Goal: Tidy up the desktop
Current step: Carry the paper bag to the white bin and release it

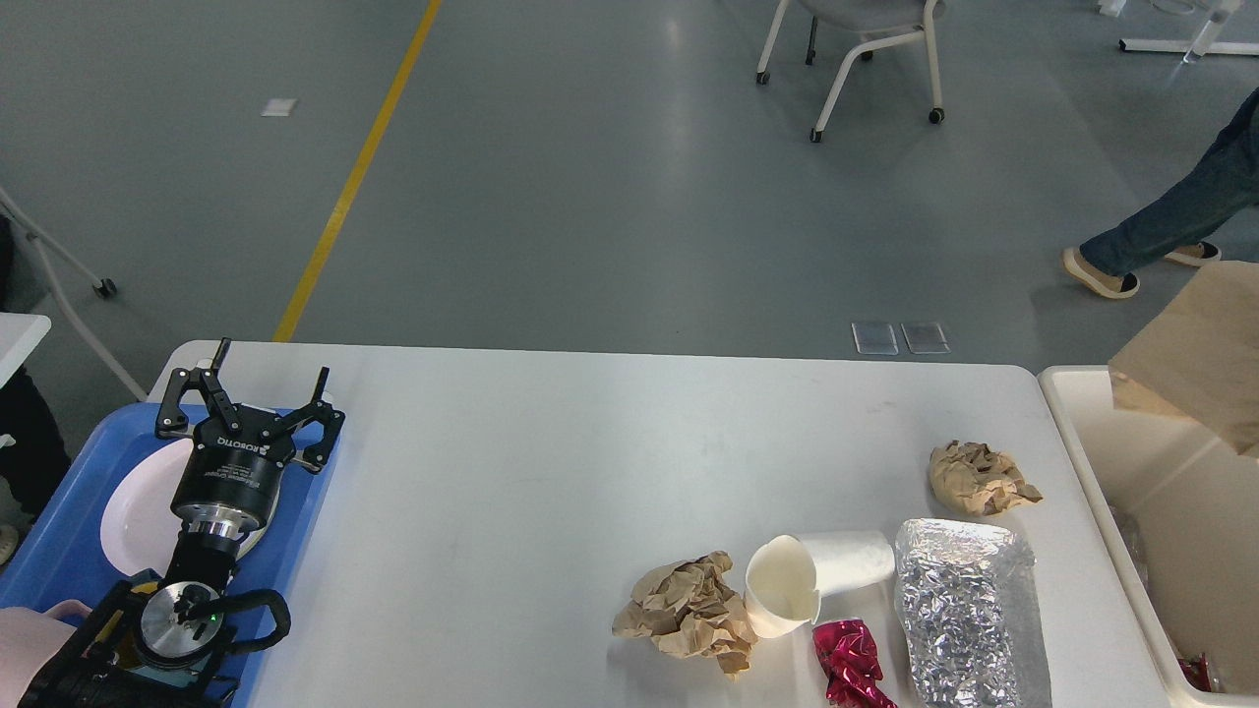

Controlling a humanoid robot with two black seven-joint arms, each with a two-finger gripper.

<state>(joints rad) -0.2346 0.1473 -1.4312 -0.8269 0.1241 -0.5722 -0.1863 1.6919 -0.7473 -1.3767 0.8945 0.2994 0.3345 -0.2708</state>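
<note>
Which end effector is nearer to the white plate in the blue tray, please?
Left. The left end effector hovers open over the white plate; the right one is not in view.

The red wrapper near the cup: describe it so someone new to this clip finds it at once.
Start at the white desktop and go to the litter at its near right corner. Between the tipped white paper cup and the crinkled foil packet, at the bottom edge of the view, lies the red wrapper. It is the only shiny crimson piece; its neighbours are brown, white or silver.
</note>
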